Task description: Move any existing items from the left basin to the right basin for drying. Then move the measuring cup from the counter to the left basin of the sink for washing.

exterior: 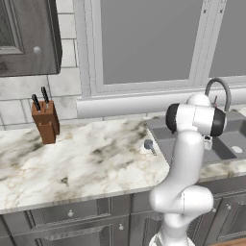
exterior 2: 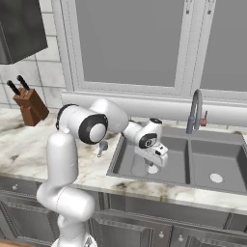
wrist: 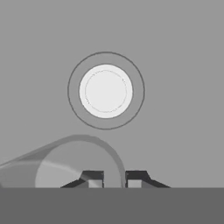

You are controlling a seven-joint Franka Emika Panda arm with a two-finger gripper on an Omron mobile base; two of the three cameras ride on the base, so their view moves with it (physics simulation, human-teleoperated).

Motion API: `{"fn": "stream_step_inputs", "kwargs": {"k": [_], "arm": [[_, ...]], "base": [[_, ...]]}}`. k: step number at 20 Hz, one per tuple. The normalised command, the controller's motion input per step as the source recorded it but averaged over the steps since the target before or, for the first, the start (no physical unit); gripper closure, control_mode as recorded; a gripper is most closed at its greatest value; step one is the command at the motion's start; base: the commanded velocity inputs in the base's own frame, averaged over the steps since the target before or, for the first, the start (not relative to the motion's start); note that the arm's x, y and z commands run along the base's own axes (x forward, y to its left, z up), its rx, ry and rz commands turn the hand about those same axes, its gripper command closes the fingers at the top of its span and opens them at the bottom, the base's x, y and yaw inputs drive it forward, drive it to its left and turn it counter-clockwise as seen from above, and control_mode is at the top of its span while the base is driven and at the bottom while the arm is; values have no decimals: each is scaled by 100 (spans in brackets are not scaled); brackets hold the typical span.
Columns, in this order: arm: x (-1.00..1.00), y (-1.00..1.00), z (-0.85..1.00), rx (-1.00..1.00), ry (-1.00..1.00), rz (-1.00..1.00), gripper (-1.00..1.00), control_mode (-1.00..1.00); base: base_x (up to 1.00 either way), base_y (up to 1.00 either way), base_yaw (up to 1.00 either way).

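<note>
measuring cup [exterior: 149, 145] on counter [exterior: 72, 163] just left of sink [exterior 2: 144, 144], knife block [exterior: 45, 122] far left, see-through cup [wrist: 65, 162] in left basin [exterior 2: 126, 161]

Rendered kitchen, marble counter [exterior: 72, 163], double sink [exterior 2: 193, 157], knife block [exterior: 45, 122]

Two base cams behind arm, L and R, both on sink [exterior: 226, 139]; hand cam close above left basin [wrist: 175, 65].

The white marble counter [exterior: 86, 163] carries a knife block [exterior: 45, 122] and the small measuring cup [exterior: 149, 145].
</note>
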Motion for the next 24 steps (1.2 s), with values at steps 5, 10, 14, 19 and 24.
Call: {"fn": "stream_step_inputs", "kwargs": {"k": [5, 10, 14, 19, 24], "arm": [[0, -3, 72, 0, 0, -11, 100, -100], [0, -21, 62, 0, 0, -9, 100, -100], [0, -33, 49, -2, -1, -9, 100, -100], [0, -41, 33, -1, 0, -12, 100, -100], [-9, -51, 12, 0, 0, -14, 100, -100]], "base": [[0, 0, 0], [0, 0, 0], [0, 0, 0], [0, 0, 0], [0, 0, 0]]}}
